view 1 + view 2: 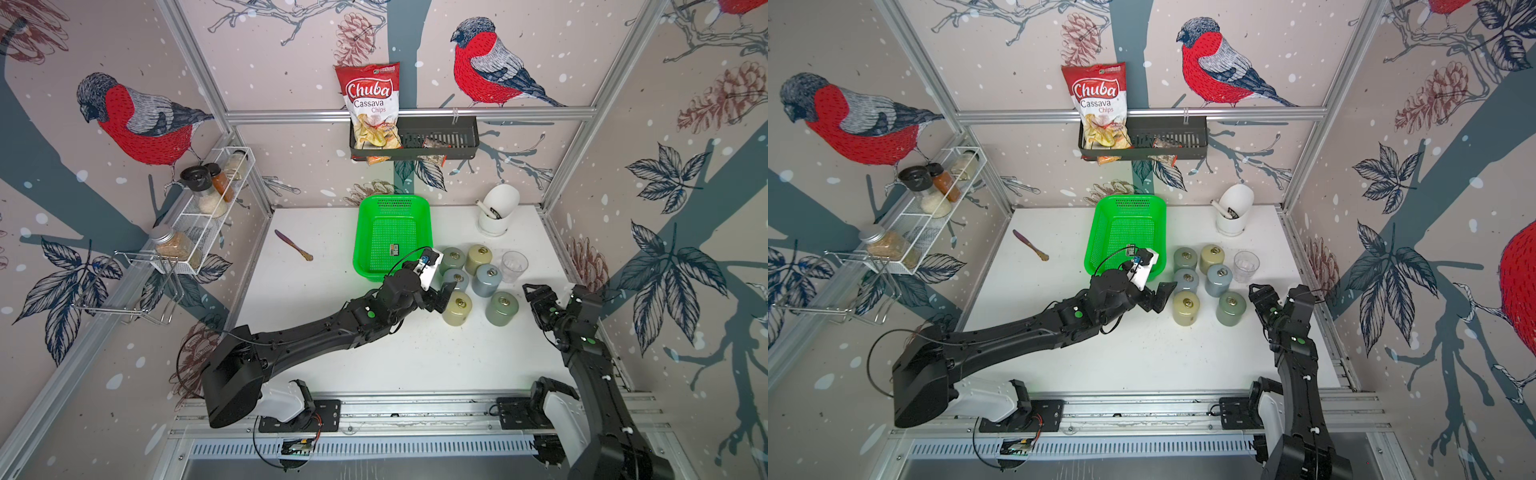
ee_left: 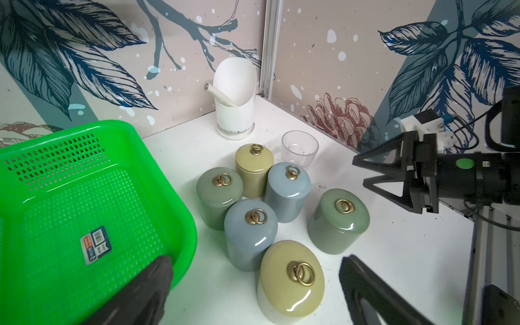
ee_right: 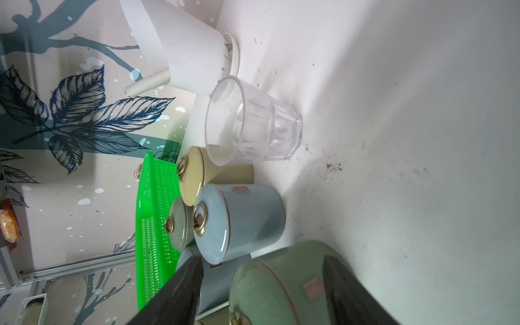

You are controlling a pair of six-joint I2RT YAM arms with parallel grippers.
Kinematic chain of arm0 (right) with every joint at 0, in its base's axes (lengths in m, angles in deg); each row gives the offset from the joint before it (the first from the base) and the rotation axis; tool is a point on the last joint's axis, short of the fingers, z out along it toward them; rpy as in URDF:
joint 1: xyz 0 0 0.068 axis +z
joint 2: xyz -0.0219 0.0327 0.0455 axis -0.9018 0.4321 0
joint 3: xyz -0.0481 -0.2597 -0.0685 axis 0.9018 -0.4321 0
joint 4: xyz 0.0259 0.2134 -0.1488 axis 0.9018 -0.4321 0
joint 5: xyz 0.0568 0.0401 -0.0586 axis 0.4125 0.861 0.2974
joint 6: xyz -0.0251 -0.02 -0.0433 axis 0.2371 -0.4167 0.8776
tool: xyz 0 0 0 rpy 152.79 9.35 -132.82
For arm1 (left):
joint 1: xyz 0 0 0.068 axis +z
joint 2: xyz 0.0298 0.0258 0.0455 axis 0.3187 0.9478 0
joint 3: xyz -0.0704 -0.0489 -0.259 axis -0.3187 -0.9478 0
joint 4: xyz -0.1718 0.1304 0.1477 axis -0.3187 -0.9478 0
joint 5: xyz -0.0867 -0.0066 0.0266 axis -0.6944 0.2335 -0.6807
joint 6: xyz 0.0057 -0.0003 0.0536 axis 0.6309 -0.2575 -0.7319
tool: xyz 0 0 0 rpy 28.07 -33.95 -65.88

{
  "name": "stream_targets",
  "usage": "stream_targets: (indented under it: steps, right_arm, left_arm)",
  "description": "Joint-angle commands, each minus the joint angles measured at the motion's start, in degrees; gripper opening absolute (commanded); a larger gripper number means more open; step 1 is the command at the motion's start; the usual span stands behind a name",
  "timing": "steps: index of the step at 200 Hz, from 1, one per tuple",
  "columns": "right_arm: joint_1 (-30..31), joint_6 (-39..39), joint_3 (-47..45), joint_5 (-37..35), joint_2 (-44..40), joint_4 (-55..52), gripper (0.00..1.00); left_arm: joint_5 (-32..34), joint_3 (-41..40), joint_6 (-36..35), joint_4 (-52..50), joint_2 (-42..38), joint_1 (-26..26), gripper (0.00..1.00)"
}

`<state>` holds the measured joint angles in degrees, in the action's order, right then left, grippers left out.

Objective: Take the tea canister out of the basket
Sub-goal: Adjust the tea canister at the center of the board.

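- Basket [image 1: 376,241]: bright green and standing upright at the back centre of the desk [image 1: 374,353]. It holds only a small dark sticker [image 1: 394,249] on its mesh floor.
- Tea canisters [image 1: 486,280]: six lidded jars with brass ring pulls, all upright on the desk just to the right of the basket. None is inside it. They are closely grouped, and some appear to touch.
- Olive canister [image 1: 456,309]: the front-left jar of the group, near the basket's front right corner.
- Left gripper [image 1: 444,296]: reaches across the desk to the olive canister, with its jaws apart. The left wrist view shows one of its fingers [image 2: 152,289] over the basket's corner and the other on the far side of the olive canister, with the jar's lid between them. No contact with the jar is visible.
- Right gripper [image 1: 531,290]: low over the desk, just right of the green canister [image 1: 501,309]. Its jaws are apart and hold nothing. The left wrist view shows clear space between its tips and that jar.
- Clear tumbler [image 1: 514,266]: upright, just behind the group on its right side.
- White holder [image 1: 498,208]: in the back right corner of the desk, with a pale handle sticking out of it.
- Purple-handled spreader [image 1: 293,245]: flat on the desk, left of the basket and well apart from it.
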<state>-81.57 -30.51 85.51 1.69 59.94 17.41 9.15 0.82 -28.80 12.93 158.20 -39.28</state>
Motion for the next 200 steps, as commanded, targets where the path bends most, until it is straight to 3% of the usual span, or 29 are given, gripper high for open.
stream_targets:
  steps: [1, 13, 27, 128, 200]
  right_arm:
    - [-0.91, -1.27, -1.04, 2.87, 0.06, 3.61, 0.37]
    - [-1.26, -1.41, -2.09, 3.21, 0.23, 4.2, 0.18]
    - [-1.63, -0.85, -3.08, 2.93, 0.36, 4.41, 0.08]
    - [-2.49, 1.23, -6.6, 4.83, 2.95, 8.35, 0.0]
    - [0.98, 0.81, -8.25, 5.3, 3.81, 10.44, 0.0]
  left_arm:
    - [0.58, -0.46, 1.22, 3.28, -0.08, 0.33, 0.97]
    - [0.48, -0.2, 1.3, 2.89, 0.46, 0.33, 0.97]
    - [0.34, 0.16, 1.31, 2.31, 0.87, 0.3, 0.97]
    - [1.39, 0.71, 1.33, 1.78, 1.83, 0.3, 0.97]
    - [1.74, 1.44, 1.31, 0.99, 2.32, 0.35, 0.97]
